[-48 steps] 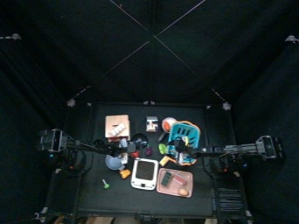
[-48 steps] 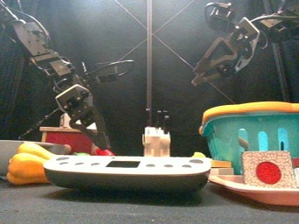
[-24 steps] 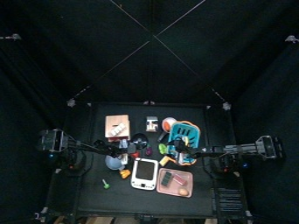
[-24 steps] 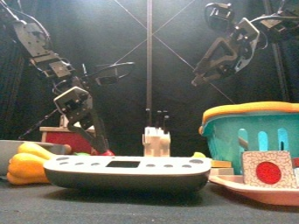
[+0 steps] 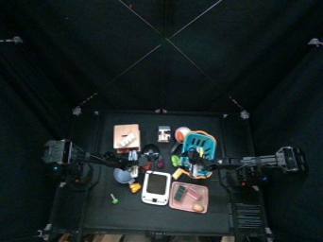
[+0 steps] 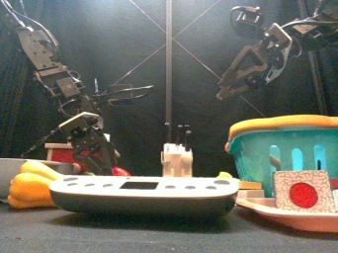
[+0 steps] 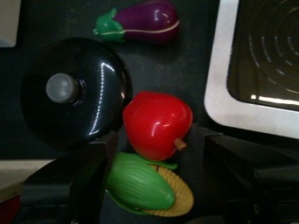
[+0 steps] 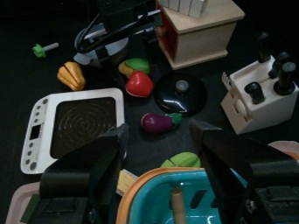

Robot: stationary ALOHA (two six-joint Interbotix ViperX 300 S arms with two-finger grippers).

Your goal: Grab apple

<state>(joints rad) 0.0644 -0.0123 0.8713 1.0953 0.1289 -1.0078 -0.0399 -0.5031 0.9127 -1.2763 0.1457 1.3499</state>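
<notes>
On the small black table (image 5: 113, 216) we hang our left gripper (image 7: 149, 179), jaws apart, over the red apple (image 7: 156, 124), so descending and closing comes next, while the right gripper (image 8: 158, 162) waits open above the teal basket (image 6: 283, 150).

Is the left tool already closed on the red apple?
No. In the left wrist view the left tool is open, its jaws spread either side of the red apple without touching it.

White cooktop (image 5: 155, 187) between pink tray (image 5: 190, 197); yellow pepper (image 5: 134, 188)
</notes>
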